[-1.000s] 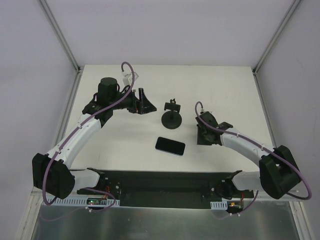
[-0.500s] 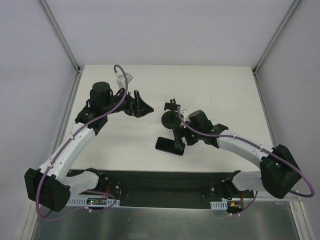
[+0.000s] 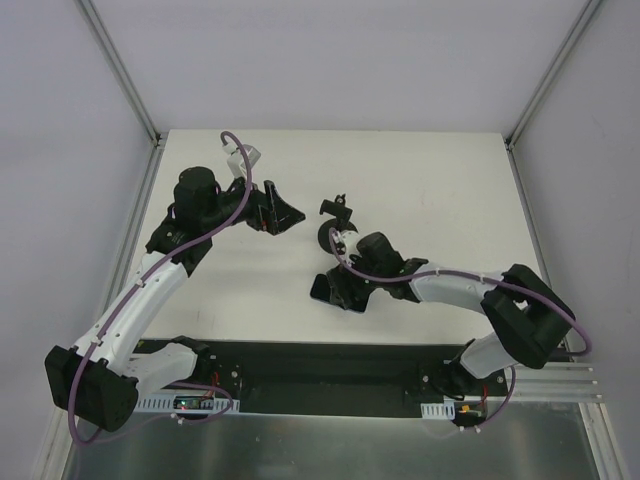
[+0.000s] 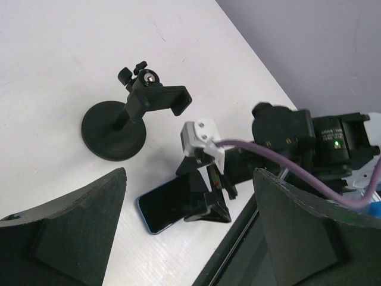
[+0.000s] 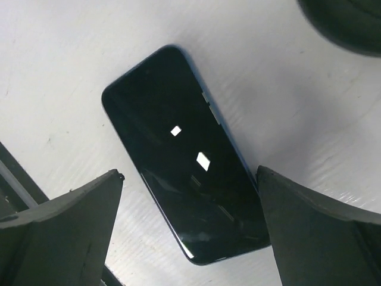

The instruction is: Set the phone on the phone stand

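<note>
The phone (image 3: 321, 288) is a glossy black slab lying flat on the white table near the front, also seen as the phone (image 5: 181, 179) and the phone (image 4: 166, 204). My right gripper (image 3: 345, 290) hangs just above it, open, with one finger on each side of the phone's long edges (image 5: 189, 173); nothing is clamped. The phone stand (image 3: 335, 232) is upright just behind, with its round base (image 4: 113, 128) and its cradle (image 4: 159, 99) unoccupied. My left gripper (image 3: 287, 212) is open to the left of the stand, pointing toward it, with nothing between its fingers (image 4: 189, 176).
A black strip (image 3: 330, 362) runs along the table's near edge close to the phone. The stand's base (image 5: 348, 15) shows at the top right of the right wrist view. White walls and metal posts enclose the table.
My right arm swung left from beside the stand to over the phone, and its jaws opened wide. My left arm drew back slightly to the left and opened a little.
</note>
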